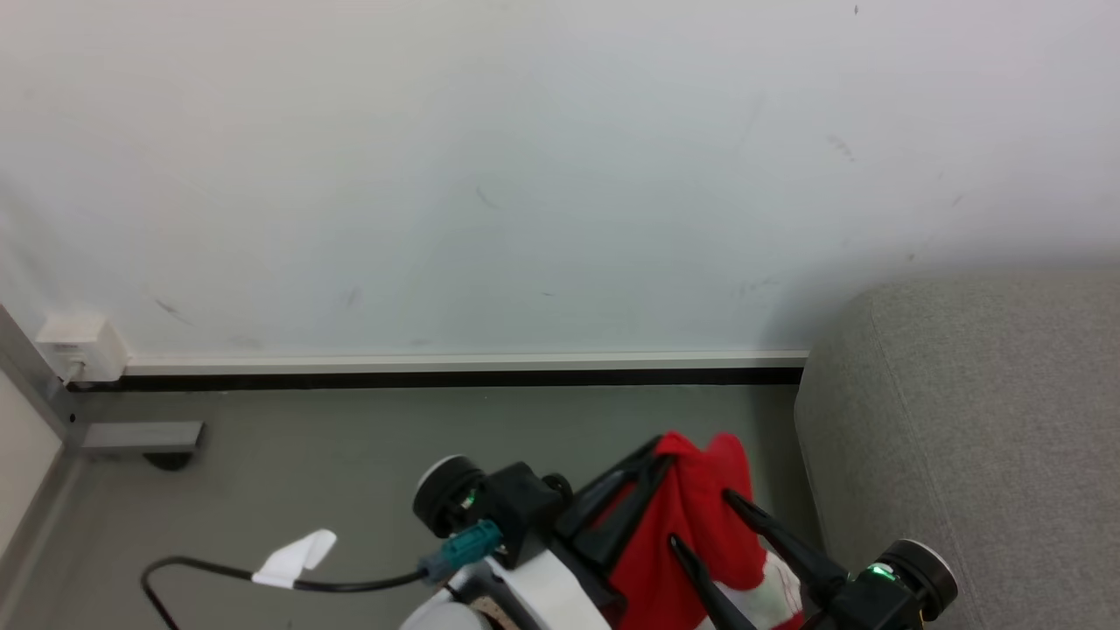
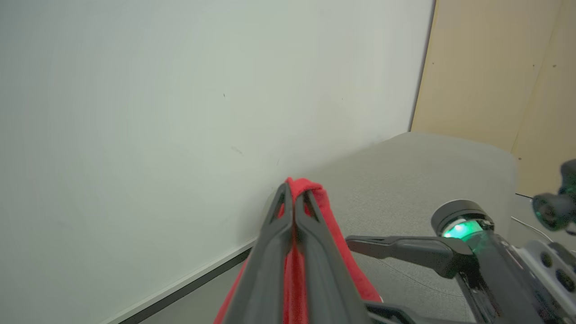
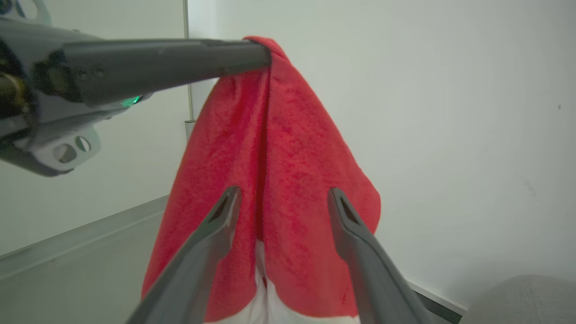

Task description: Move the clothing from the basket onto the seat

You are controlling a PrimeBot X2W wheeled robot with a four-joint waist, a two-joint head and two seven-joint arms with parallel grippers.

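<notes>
Carry step, I'd say: the left claw (image 1: pixel 658 451) pinches the top of the red garment (image 1: pixel 700 499), which dangles above the floor (image 1: pixel 350 455) just beside the grey seat (image 1: pixel 962 420). The right claw (image 1: pixel 700 518) is spread wide, holding nothing. Next: grip it with the right claw, release the left, then swing it over the seat.

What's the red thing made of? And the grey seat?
The clothing looks like soft fleece or terry cloth, matte: fuzzy surface, drooping in folds. The seat looks covered in woven grey fabric, matte, with a fine speckled weave; probably padded, judging by its rounded edges.
</notes>
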